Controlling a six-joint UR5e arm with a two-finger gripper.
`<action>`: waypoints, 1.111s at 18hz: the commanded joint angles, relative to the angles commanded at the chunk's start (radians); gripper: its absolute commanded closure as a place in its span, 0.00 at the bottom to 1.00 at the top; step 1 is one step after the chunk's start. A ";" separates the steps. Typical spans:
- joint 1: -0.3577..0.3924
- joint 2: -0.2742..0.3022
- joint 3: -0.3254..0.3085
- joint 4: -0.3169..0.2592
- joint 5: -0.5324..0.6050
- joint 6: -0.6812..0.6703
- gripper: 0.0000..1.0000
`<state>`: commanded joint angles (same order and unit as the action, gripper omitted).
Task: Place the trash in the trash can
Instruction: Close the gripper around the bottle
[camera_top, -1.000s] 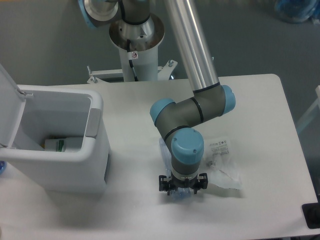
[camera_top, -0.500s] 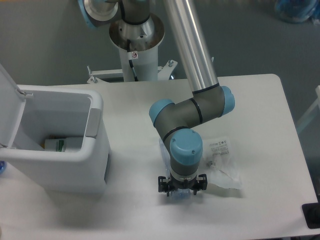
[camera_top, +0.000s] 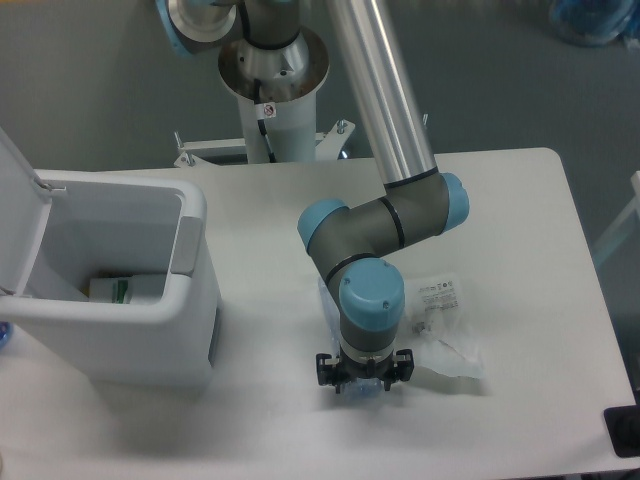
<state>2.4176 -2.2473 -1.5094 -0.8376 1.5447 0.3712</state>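
My gripper (camera_top: 364, 378) points straight down at the table's front middle, right over the clear bluish bottle (camera_top: 357, 389). Only the bottle's ends show, one under the gripper body and one by the wrist; the rest is hidden. The fingers show at either side below the gripper body, standing open around the bottle. The transparent plastic bag (camera_top: 450, 332) with printed labels lies flat just right of the gripper. The white trash can (camera_top: 192, 310) stands at the left with its lid (camera_top: 14, 205) swung open.
Inside the trash can lies a white item with a green label (camera_top: 124, 289). The arm's pedestal (camera_top: 275, 110) stands behind the table's back edge. A dark object (camera_top: 625, 430) sits at the front right corner.
The wrist and gripper have shifted very slightly to the left over the bottle. The bag and the trash can have not moved.
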 joint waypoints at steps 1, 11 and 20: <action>0.000 0.000 0.000 0.000 0.000 0.000 0.26; 0.000 0.003 -0.002 -0.002 0.000 0.002 0.29; 0.000 0.005 -0.002 -0.002 0.012 0.003 0.33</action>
<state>2.4176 -2.2427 -1.5110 -0.8391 1.5570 0.3743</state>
